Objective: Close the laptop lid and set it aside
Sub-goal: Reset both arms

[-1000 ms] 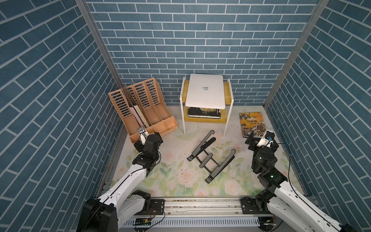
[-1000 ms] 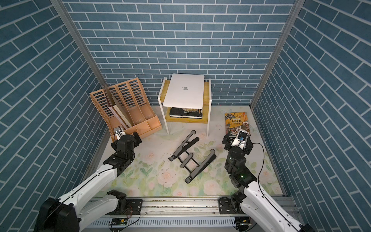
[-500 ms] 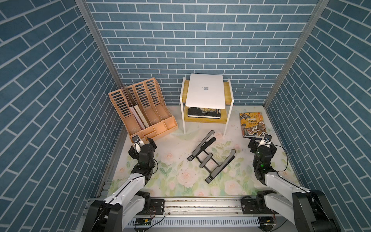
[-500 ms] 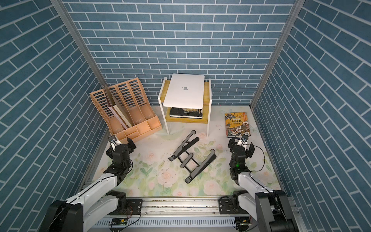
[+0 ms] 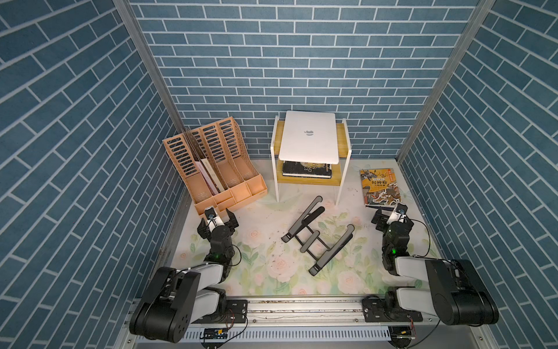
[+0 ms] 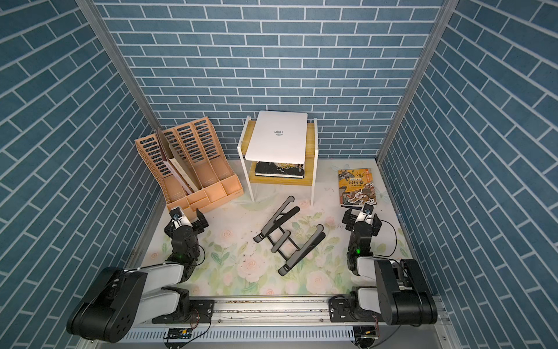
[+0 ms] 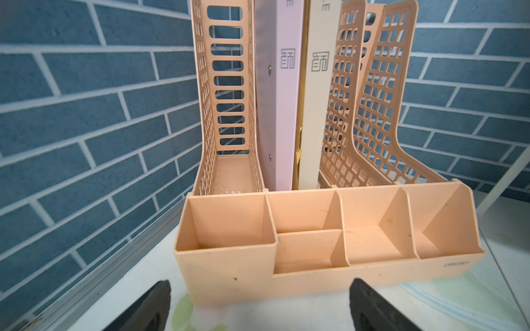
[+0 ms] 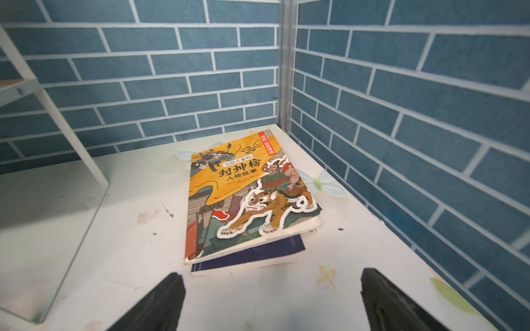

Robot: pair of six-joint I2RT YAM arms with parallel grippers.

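The silver-white laptop (image 5: 308, 148) (image 6: 276, 145) lies shut and flat on top of a small white-framed shelf (image 5: 273, 157) at the back wall. The laptop lid (image 5: 320, 127) faces up, its dark apple logo showing in both top views. My left gripper (image 5: 216, 220) (image 6: 184, 220) (image 7: 259, 286) hovers low at the near left, open and empty, facing the peach file organizer (image 7: 315, 269). At the near right, my right gripper (image 5: 392, 216) (image 6: 361, 218) (image 8: 272, 276) is open and empty too, just short of a stack of books (image 8: 246, 197). Both grippers are far from the laptop.
A black folding stand (image 5: 317, 235) (image 6: 288, 237) lies on the flowered mat mid-table. The file organizer (image 5: 217, 169) stands at the back left with folders in it. A dark book (image 5: 306, 169) rests on the shelf's lower board. The books (image 5: 380, 187) lie at the back right.
Both arms have folded back toward the front rail, bringing the grippers nearer and lower. Both stayed open and empty. The laptop has not moved.
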